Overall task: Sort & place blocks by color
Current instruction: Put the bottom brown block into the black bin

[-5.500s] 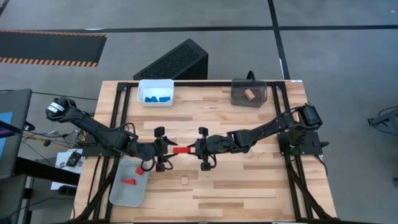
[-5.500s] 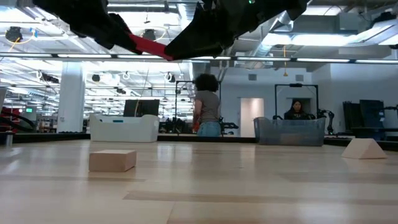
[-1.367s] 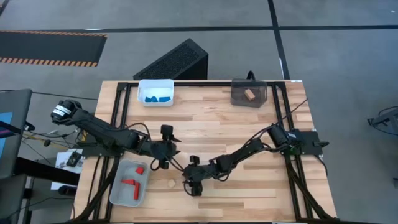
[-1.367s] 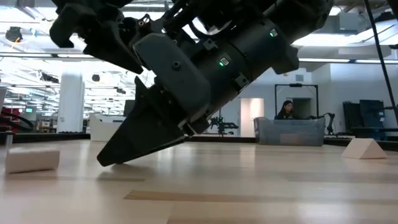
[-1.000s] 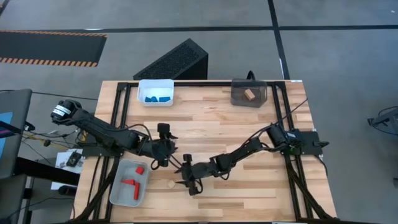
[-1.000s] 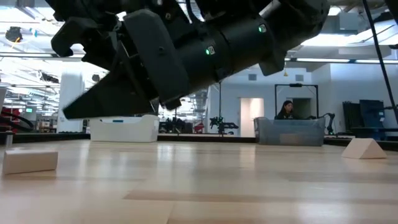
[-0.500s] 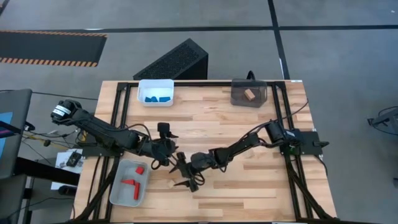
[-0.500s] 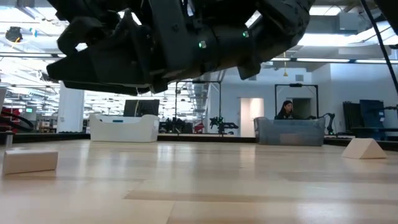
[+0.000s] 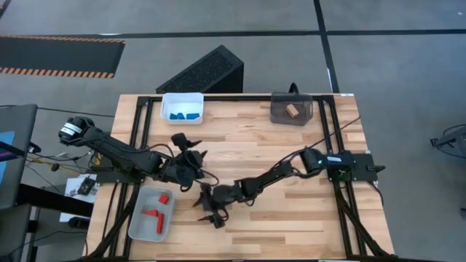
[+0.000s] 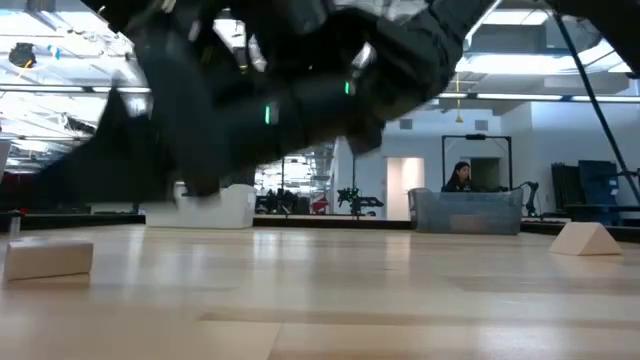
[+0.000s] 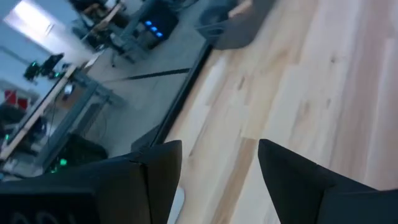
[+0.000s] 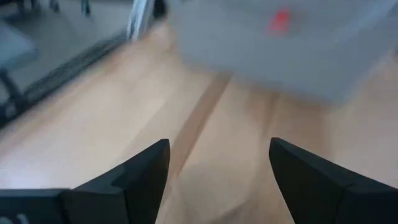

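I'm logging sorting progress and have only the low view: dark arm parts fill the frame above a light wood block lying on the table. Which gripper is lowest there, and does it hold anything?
Observer: The right gripper, over the table's front middle. Its fingers are open with nothing between them.
Operator: And the left one?
Observer: The left gripper is just behind it, left of centre, also open and empty.
Operator: Any reds sorted?
Observer: Yes, red blocks lie in the grey plastic bin at the front left.
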